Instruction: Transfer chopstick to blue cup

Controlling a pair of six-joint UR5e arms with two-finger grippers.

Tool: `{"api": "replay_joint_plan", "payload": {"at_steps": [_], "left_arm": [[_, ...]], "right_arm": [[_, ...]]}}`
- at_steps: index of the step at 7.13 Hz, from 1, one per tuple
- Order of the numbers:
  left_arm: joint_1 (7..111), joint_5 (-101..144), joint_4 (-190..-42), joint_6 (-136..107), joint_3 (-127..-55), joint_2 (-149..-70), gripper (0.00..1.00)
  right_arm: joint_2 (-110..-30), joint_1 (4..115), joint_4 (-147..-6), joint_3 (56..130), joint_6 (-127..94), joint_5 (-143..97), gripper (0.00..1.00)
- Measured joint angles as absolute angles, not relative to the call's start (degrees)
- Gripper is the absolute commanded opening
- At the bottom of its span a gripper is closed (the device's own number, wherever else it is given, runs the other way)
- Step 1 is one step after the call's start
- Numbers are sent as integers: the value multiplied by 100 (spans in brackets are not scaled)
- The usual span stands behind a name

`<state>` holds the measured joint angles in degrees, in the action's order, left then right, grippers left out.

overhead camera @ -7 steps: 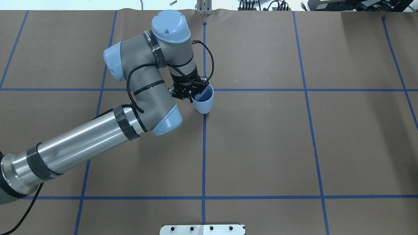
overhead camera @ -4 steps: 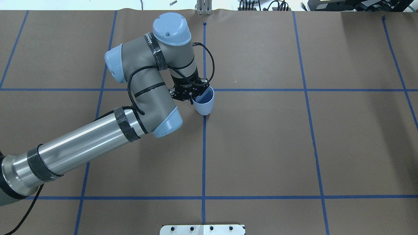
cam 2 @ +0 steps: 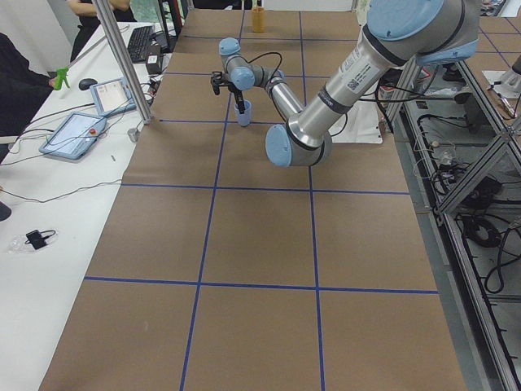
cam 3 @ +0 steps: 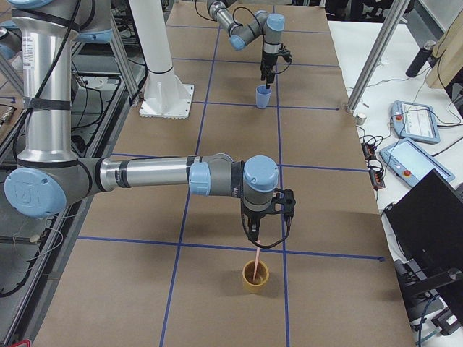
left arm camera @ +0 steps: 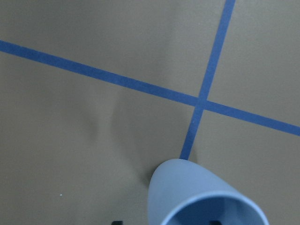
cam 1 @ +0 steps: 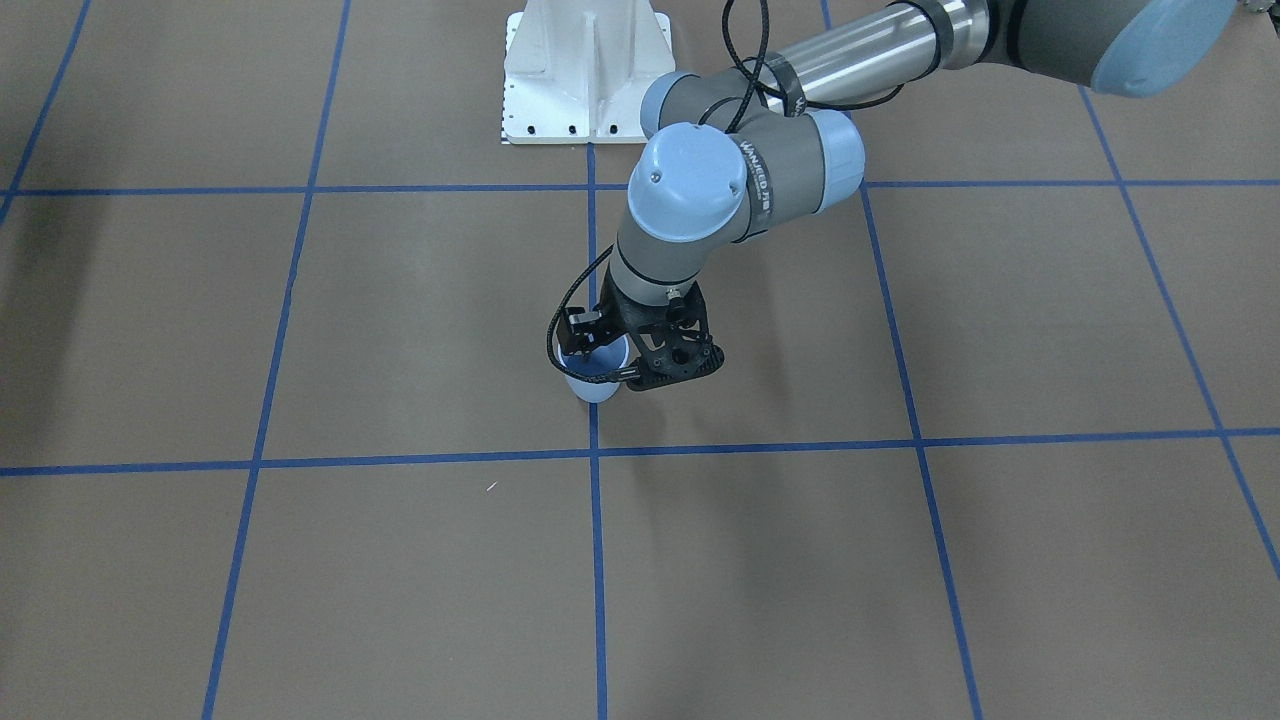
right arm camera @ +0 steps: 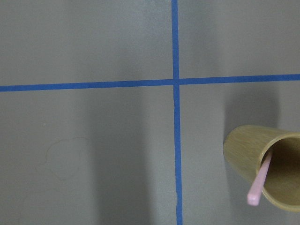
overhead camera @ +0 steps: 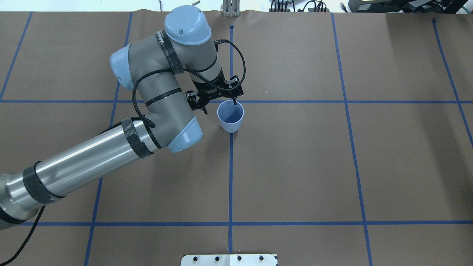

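Observation:
The blue cup (overhead camera: 231, 118) stands upright on the middle tape cross and also shows in the left wrist view (left arm camera: 201, 197). My left gripper (overhead camera: 218, 104) is open at the cup's far rim, one finger over its inside and the other outside, gripping nothing. A pale pink chopstick (right arm camera: 260, 180) leans in a tan cup (right arm camera: 243, 159) at the table's right end. In the exterior right view my right gripper (cam 3: 255, 237) hangs just above that chopstick (cam 3: 255, 264). It is open.
The table is brown paper with blue tape lines (overhead camera: 231, 177). The white robot base plate (cam 1: 585, 75) sits at the near edge. Tablets and cables (cam 2: 77, 130) lie on a side table beyond the far edge.
My left gripper has opened and let go of the cup's rim. The cup has gone from tilted to upright. The left wrist has turned and drawn back a little.

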<state>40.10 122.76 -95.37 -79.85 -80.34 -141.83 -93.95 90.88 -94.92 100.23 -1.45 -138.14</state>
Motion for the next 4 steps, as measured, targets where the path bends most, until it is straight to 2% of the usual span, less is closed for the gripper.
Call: {"api": "replay_joint_plan", "payload": {"at_steps": [2,4], "left_arm": [[4376,12305,-9344,-7779,-8554,-13818,98],[4549,12313,-9173,-7509,-8742,-13690,98]], "right_arm": [[-9395,9159,-9505,10011,554,-13735,100],[-9347,9285,-9527,9815,1031,-13632,100]]}}
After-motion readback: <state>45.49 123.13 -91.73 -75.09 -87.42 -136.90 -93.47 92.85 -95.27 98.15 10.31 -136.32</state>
